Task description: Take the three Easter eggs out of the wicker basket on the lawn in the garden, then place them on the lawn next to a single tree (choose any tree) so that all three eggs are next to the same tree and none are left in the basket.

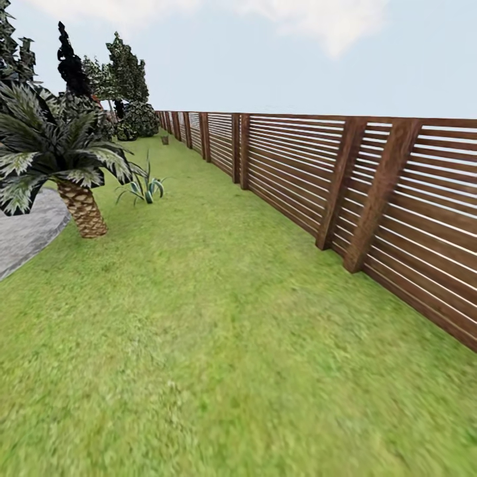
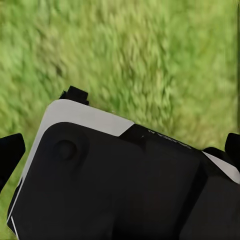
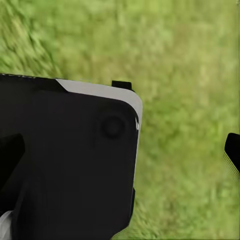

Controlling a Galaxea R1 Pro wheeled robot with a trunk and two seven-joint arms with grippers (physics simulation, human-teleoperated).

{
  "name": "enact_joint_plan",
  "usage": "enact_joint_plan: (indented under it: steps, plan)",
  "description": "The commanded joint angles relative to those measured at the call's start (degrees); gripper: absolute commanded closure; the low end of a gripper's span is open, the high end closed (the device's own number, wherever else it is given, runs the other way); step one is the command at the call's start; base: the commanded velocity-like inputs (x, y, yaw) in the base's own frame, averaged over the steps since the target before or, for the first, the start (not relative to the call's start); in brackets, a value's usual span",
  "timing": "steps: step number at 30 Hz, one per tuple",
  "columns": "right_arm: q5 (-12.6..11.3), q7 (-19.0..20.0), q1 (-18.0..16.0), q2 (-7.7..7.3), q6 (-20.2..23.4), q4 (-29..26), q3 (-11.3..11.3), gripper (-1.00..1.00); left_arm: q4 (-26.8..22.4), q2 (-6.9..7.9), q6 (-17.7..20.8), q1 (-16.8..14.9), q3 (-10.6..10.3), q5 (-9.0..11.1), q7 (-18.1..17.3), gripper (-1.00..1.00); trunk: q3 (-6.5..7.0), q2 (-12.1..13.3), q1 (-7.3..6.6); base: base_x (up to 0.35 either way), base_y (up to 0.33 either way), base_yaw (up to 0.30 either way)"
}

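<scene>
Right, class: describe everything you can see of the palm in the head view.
The palm stands upright on the lawn at the picture's left, at the edge of the grey gravel patio. Its short, stout trunk is brown and scaly, slightly narrower at the base. Drooping dark green fronds with pale edges spread from the top, some cut off by the frame. A small spiky plant grows close beside it, apart from the trunk.
</scene>
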Motion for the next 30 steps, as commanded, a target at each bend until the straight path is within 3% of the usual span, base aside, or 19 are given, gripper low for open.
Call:
enact_joint_plan:
  steps: [1, 30]
  plan:
    - [0.0, 0.0, 0.0, 0.0, 0.0, 0.0, 0.0, -1.0, 0.0, 0.0, 0.0, 0.0, 0.0, 0.0, 0.0, -1.0, 0.0, 0.0, 0.0, 0.332, 0.0, 0.0]
    - [-0.2, 0.0, 0.0, 0.0, 0.0, 0.0, 0.0, -1.0, 0.0, -0.09, 0.0, 0.0, 0.0, 0.0, 0.0, -1.0, 0.0, 0.0, 0.0, 0.332, 0.0, 0.0]
